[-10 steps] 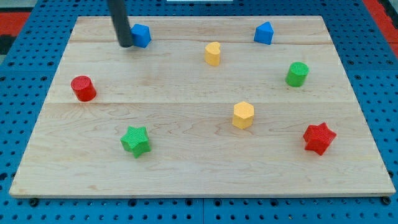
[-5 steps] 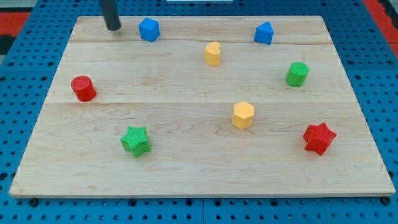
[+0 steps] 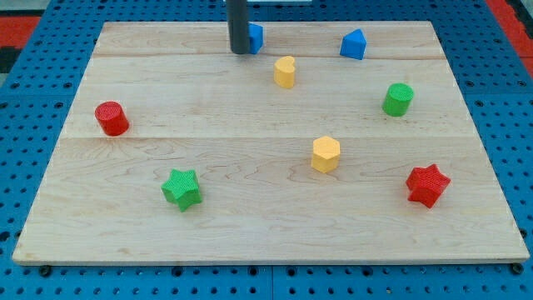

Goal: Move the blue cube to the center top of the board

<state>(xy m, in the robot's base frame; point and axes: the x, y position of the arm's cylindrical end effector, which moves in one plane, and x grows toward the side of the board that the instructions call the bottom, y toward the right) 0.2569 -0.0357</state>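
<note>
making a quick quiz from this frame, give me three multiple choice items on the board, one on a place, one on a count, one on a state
1. Where is my tip relative to the blue cube?
A. against its left side in the view
B. far off at the view's bottom
C. on its right side in the view

2. How many red blocks are on the board?
A. one
B. two
C. three

3. What is the state of the yellow heart block?
A. pressed by my tip
B. stacked on the blue cube
C. standing free, touched by nothing

Answers:
1. A, the rod covers the cube's left edge near the view's top.
2. B, a red cylinder at the view's left and a red star at the lower right.
3. C, bare wood shows all around it.
</note>
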